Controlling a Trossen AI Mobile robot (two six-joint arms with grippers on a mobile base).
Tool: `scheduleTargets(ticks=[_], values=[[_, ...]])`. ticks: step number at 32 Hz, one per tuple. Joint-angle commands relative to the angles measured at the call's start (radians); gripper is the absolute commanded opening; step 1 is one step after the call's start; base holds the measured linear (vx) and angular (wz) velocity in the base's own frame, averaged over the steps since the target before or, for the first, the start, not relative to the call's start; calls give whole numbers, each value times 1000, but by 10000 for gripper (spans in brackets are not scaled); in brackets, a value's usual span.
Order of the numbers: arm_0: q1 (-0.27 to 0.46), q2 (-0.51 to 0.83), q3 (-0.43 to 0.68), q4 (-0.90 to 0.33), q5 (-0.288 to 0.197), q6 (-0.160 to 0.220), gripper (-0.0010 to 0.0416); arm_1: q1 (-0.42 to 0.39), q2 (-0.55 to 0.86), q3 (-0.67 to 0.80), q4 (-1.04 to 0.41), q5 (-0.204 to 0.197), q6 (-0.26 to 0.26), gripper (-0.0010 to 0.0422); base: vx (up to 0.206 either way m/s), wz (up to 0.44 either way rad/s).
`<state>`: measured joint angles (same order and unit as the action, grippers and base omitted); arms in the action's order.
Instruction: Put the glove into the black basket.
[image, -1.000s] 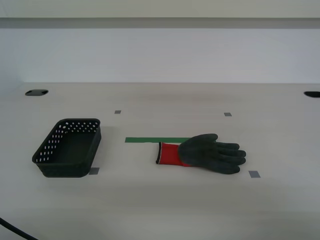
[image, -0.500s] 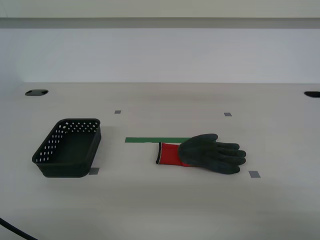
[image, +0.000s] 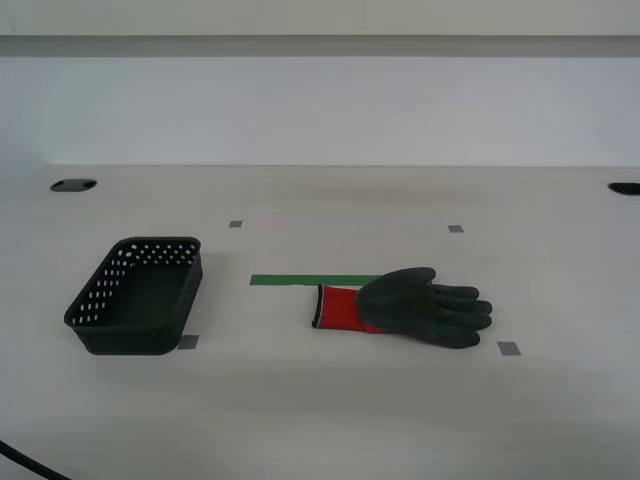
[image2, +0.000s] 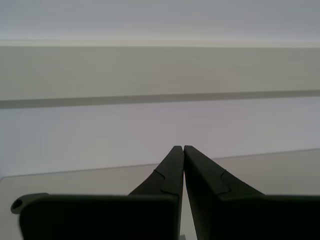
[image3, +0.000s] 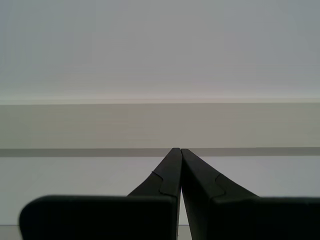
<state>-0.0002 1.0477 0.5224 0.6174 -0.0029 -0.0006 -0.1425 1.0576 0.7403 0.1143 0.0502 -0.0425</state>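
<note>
The glove (image: 405, 306) lies flat on the pale table, right of centre in the exterior view, its red cuff toward the basket and its dark fingers pointing to the exterior view's right. The black basket (image: 137, 296) stands empty at the exterior view's left, about a glove's length from the cuff. Neither arm shows in the exterior view. My first gripper (image3: 180, 150) is shut and empty, facing the wall. My second gripper (image2: 183, 148) is shut and empty, facing the wall above the table's far edge.
A green tape strip (image: 312, 280) lies just behind the glove's cuff. Small grey squares (image: 509, 349) mark the table. Two dark cable holes (image: 73, 185) sit at the far corners. A black cable (image: 30, 464) crosses the near left corner.
</note>
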Motion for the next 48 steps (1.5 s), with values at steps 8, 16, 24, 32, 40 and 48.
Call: scheduleTargets(ticks=[8,16,24,32,40,48], values=[[0,0,1,3,0,0,1,-181,166,188,-317,3,87,-1,0,0],[0,0,1,2,0,0,1,-359,447,425,-475,3,100,-1,0,0],[0,0,1,2,0,0,1,-476,729,677,-589,93,134,-1,0,0],[0,0,1,1,0,0,0,-598,938,885,-653,202,167,-1,0,0],[0,0,1,0,0,0,1,-707,1161,1205,-789,234,187,-1,0,0],[0,0,1,0,0,0,1,-735,1492,1587,-1011,231,196,-1,0,0]])
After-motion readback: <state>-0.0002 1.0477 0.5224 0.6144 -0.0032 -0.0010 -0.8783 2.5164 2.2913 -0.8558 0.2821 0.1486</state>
